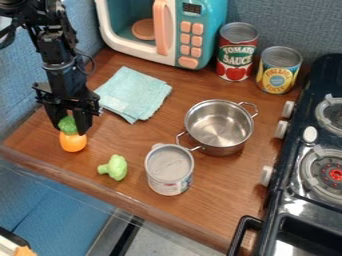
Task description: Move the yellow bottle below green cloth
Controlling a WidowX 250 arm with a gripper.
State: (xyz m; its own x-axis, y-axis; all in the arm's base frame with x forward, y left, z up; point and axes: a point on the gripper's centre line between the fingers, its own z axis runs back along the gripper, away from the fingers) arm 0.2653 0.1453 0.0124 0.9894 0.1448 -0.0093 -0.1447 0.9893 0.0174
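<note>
The gripper (71, 128) is at the left of the counter, pointing down, with its fingers closed around the green top of a rounded orange-yellow object, which I take for the yellow bottle (73, 142). Its orange lower part shows beneath the fingertips, near the counter's left front edge; whether it touches the wood I cannot tell. The pale blue-green cloth (135, 94) lies flat and slightly rumpled to the upper right of the gripper, apart from the bottle.
Green toy broccoli (116, 167) and an upside-down or plain-topped can (169, 170) stand toward the front. A metal pot (219, 125) is right of centre. Two cans (237, 52) and a toy microwave (194, 35) line the back; a stove (307, 175) borders the right.
</note>
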